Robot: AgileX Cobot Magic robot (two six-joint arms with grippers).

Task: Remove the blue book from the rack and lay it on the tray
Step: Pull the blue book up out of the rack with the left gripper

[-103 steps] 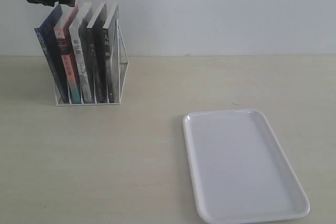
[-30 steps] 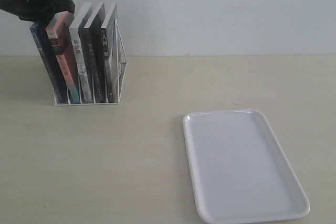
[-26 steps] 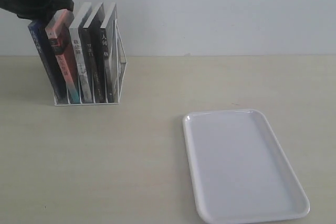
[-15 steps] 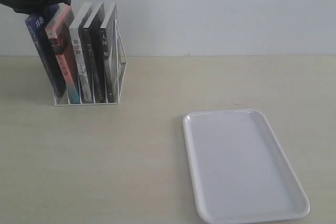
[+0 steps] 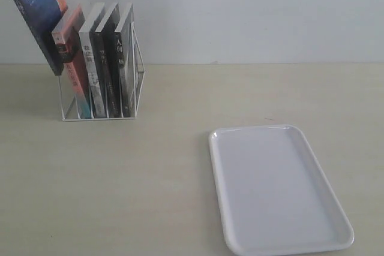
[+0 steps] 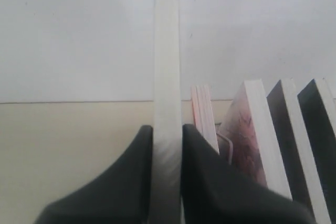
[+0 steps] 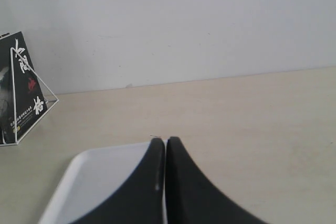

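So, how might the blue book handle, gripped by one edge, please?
The blue book is probably fairly stiff: its edge runs straight out of the left gripper. Thin, tilted and pinched at one edge, it may swing or slip.

The leftmost book [image 5: 38, 17] hangs tilted above the rack's [image 5: 99, 117] left end, with the tray [image 5: 276, 190] well right, nearer the camera.
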